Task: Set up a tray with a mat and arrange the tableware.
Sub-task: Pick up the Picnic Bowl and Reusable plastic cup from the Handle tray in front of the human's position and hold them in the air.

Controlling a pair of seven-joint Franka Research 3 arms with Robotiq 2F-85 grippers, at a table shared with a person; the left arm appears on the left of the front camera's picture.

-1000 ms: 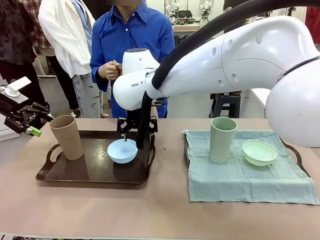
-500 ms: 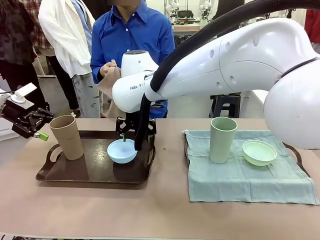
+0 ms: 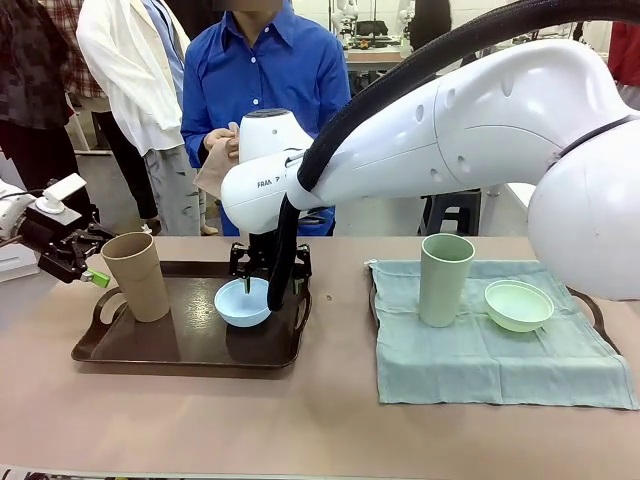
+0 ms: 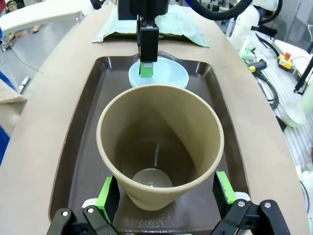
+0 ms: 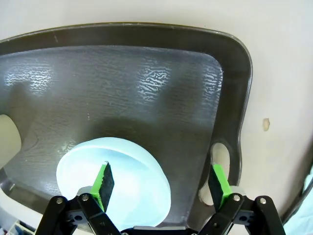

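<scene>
As seen across the bench (image 3: 320,420): dark brown tray (image 3: 190,345) at left, pale green mat (image 3: 480,360) at right. Tall handleless cups, upright: tan cup (image 3: 136,275) at tray's left end, pale green cup (image 3: 445,280) on mat. Small round bowls: light blue bowl (image 3: 242,303) on tray, pale green bowl (image 3: 518,305) on mat. Left tool (image 4: 164,191) spread wide, pads flanking tan cup. Right tool (image 5: 162,181) spread wide above light blue bowl, empty.

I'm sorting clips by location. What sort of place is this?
Likely a robotics lab or demo space: a white robot arm reaches over a tray on a table, people stand close behind, and cables and a red-buttoned yellow box lie beside it.
</scene>
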